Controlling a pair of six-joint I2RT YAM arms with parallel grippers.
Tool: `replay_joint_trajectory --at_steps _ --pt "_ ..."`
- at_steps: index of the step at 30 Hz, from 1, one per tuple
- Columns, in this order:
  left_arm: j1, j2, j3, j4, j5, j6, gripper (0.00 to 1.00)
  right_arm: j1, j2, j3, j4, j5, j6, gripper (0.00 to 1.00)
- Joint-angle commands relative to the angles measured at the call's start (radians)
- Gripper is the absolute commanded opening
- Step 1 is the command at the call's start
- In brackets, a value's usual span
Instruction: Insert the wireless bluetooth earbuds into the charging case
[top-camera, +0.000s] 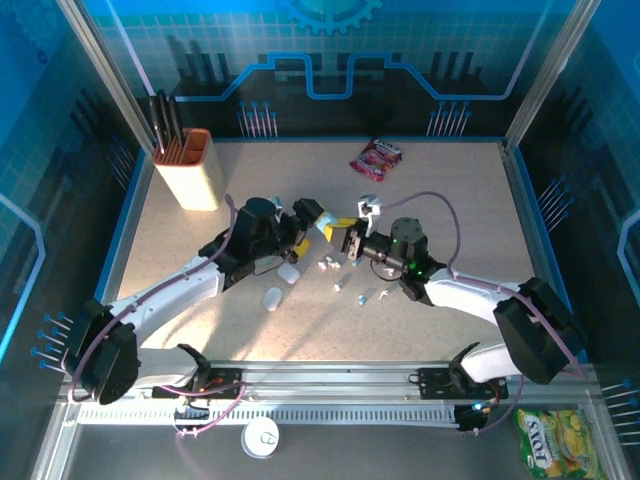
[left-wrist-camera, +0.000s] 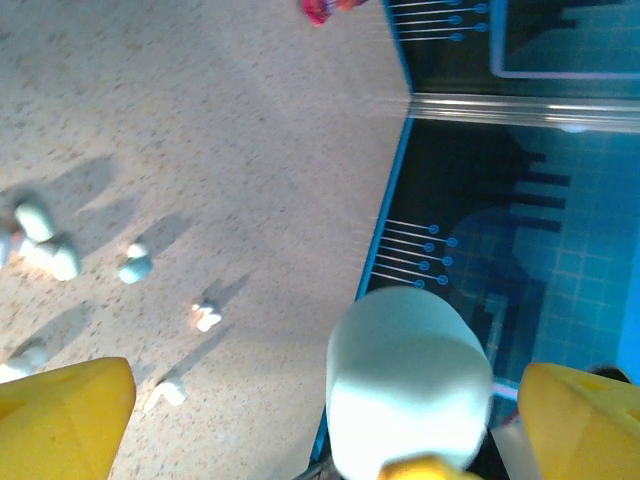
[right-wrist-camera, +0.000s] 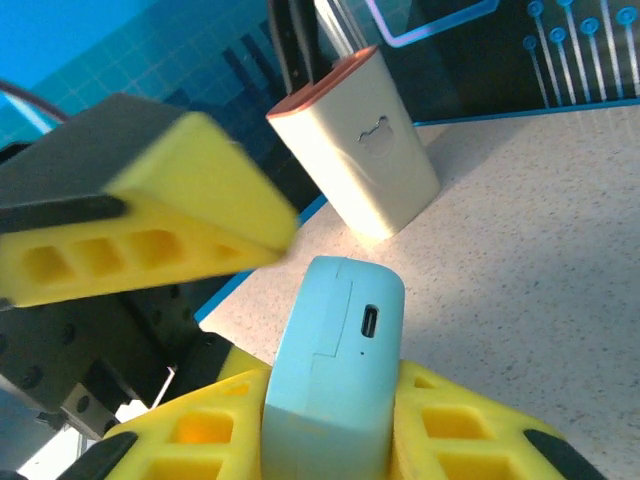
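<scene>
Charging case (right-wrist-camera: 335, 370) looks smooth, rounded, probably pale-blue plastic.

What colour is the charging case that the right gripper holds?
The charging case is light blue; the right wrist view shows it best.

Green-and-yellow snack packet (top-camera: 556, 437) lying near my right arm's base, carrying white lettering too blurred for me to be reading, cream knife block (right-wrist-camera: 372, 170) showing an embossed bear-head outline, red packet (top-camera: 377, 156) bearing print too small to read.
</scene>
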Motion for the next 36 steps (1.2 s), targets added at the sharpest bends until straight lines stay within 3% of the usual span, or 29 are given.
replay_joint_trajectory --at_steps 1,3,6,10,16,22,29,36 --pt "0.026 -0.063 -0.032 0.159 -0.013 0.190 0.99 -0.065 -0.051 0.006 -0.074 -0.104 0.068 0.24" --pt "0.054 -0.082 -0.062 0.240 0.049 0.299 0.99 -0.101 -0.078 0.003 -0.118 -0.179 0.081 0.23" --pt "0.100 -0.099 -0.093 0.366 0.245 0.502 0.99 -0.161 -0.114 0.000 -0.162 -0.323 0.111 0.22" --pt "0.108 -0.088 -0.016 0.172 0.469 0.774 0.99 -0.214 -0.151 -0.005 -0.163 -0.492 0.176 0.18" --pt "0.107 -0.043 0.016 0.131 0.725 0.837 0.98 -0.222 -0.168 0.011 -0.145 -0.682 0.208 0.14" --pt "0.088 -0.003 0.046 0.126 0.806 0.838 0.85 -0.220 -0.139 0.005 -0.017 -0.730 0.297 0.12" --pt "0.055 0.048 0.061 0.189 0.819 0.805 0.71 -0.203 -0.064 0.011 0.149 -0.781 0.407 0.11" --pt "0.052 0.049 0.040 0.264 0.813 0.748 0.40 -0.204 -0.021 0.005 0.211 -0.788 0.453 0.10"
